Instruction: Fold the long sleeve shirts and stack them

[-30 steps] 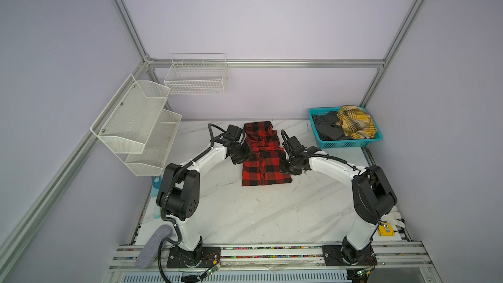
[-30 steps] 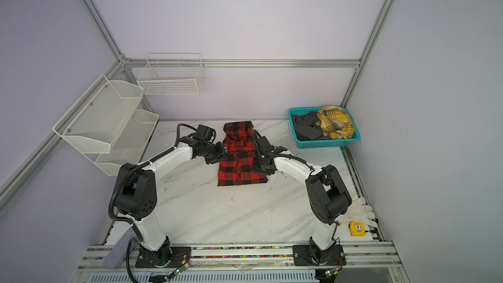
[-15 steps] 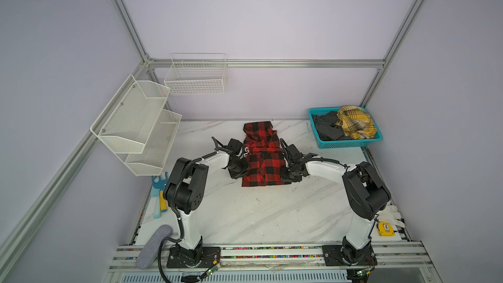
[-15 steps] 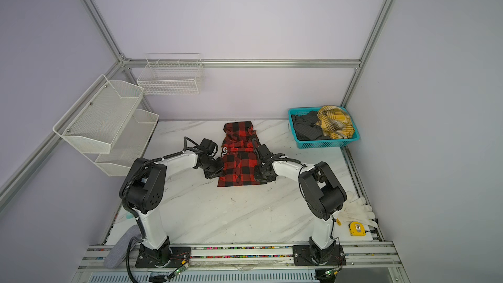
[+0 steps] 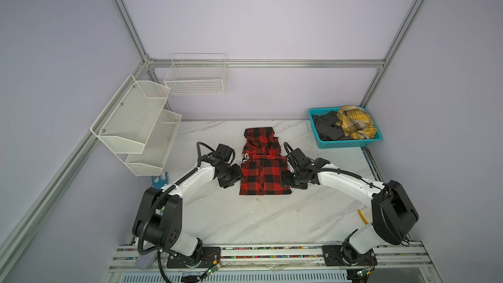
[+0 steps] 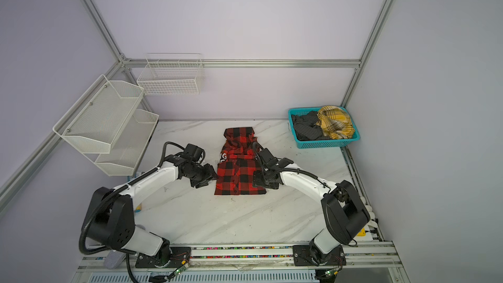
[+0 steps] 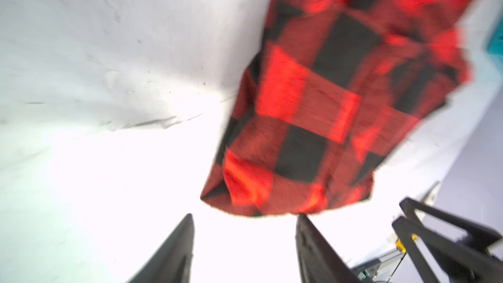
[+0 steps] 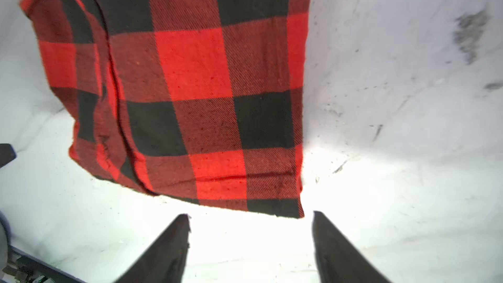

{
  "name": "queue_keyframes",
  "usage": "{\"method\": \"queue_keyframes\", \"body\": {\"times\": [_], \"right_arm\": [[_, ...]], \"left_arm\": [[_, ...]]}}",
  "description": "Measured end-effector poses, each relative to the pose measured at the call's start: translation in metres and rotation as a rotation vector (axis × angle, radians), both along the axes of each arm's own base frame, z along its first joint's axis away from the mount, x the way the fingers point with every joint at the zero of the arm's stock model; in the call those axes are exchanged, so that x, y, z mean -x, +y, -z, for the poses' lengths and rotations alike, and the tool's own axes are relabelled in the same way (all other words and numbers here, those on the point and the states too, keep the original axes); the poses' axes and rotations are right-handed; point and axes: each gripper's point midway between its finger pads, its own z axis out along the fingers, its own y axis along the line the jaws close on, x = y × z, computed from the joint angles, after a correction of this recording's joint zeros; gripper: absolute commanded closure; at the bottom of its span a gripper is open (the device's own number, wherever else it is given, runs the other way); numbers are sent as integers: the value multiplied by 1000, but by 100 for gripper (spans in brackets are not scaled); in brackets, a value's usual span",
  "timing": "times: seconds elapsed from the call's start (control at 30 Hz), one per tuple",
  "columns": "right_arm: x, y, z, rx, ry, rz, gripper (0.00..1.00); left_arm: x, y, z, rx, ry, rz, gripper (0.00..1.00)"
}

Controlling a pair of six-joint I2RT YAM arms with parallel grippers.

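- Tabletop (image 5: 245, 221): white, marble-veined, scuffed.
- Basket (image 5: 351, 144): teal plastic, back right corner.
- Mesh shelf (image 5: 130, 121): white, two tiers, left wall.
- Wire basket (image 5: 196, 77): white, back wall.
- Yellow strip (image 5: 362, 216): small, near the right edge.

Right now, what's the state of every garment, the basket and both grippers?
red-and-black check shirt: flat on the table, partly folded, not held.
teal basket: upright, holding two garments.
mustard plaid garment: crumpled in the teal basket, unfolded.
dark grey garment: crumpled beside it, unfolded.
left gripper: open, empty, at the shirt's edge.
right gripper: open, empty, at the shirt's edge.
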Motion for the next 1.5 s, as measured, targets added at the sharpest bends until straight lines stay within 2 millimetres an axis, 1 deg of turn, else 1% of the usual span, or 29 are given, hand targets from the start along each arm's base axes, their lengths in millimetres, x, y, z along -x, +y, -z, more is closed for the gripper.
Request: {"method": "queue_keyframes", "body": {"times": [0.03, 0.1, 0.17, 0.23, 0.3, 0.4, 0.5, 0.57, 0.63, 0.73, 0.77, 0.87, 1.03, 1.13, 1.4, 1.5], "right_arm": [[1, -1, -4, -4, -4, 3, 21], [2, -4, -6, -5, -2, 10, 21], [2, -7, -2, -14, 15, 13, 26], [3, -16, 6, -28, 50, 31, 31], [3, -26, 14, -45, 84, 55, 34], [3, -36, 23, -73, 119, 79, 38], [2, -39, 30, -111, 141, 87, 42], [3, -40, 37, -129, 163, 89, 44], [6, -40, 46, -144, 187, 88, 47], [9, -37, 56, -163, 210, 86, 50], [10, -37, 59, -166, 216, 86, 51], [14, -35, 65, -182, 228, 81, 53], [11, -31, 65, -208, 219, 77, 55], [11, -29, 65, -220, 213, 74, 56], [7, -25, 64, -252, 200, 81, 54], [7, -23, 64, -268, 198, 81, 54]], "left_arm": [[2, 4, -8, 11, -13, -7, 38], [7, 8, -14, 42, -18, -18, 38], [17, 9, -5, 73, 17, -25, 37], [33, 7, 12, 102, 84, -23, 35], [47, 5, 25, 121, 142, -26, 34], [54, 4, 31, 141, 174, -33, 31], [52, 3, 34, 167, 182, -48, 33], [51, 3, 40, 177, 195, -60, 35], [51, 4, 52, 180, 226, -75, 38], [54, 5, 70, 180, 277, -96, 40], [54, 4, 72, 196, 292, -100, 41], [49, -1, 73, 242, 285, -109, 42], [38, -13, 73, 337, 270, -106, 44], [34, -18, 73, 380, 264, -101, 48], [31, -21, 78, 408, 261, -99, 62], [31, -20, 80, 416, 264, -103, 63]]}}
